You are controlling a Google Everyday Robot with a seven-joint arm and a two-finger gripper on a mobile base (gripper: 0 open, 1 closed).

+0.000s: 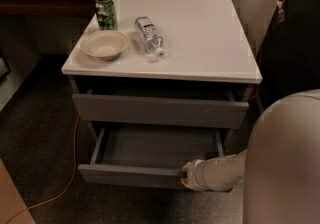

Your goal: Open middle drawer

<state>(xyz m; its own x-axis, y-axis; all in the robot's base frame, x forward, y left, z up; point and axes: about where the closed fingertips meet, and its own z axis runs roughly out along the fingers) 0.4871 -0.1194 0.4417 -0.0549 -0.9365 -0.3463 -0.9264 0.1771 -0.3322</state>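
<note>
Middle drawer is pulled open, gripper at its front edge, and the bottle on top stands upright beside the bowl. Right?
No. The camera view shows the bottle lying on its side beside the bowl. The middle drawer is pulled open, with the gripper at its front edge, near the right end.

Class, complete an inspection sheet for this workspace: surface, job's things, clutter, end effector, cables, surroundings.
Surface: white rectangular cabinet top, level.
Job's things: grey handleless middle drawer, pulled out, grey inside showing.
Clutter: green drink can, upright; pale round bowl; clear plastic bottle, lying on its side.
End effector: pale end effector, at the right end of the drawer's front.
Cables: orange cable, trailing over the floor at left.
Surroundings: dark speckled floor; upper grey drawer front.
</note>
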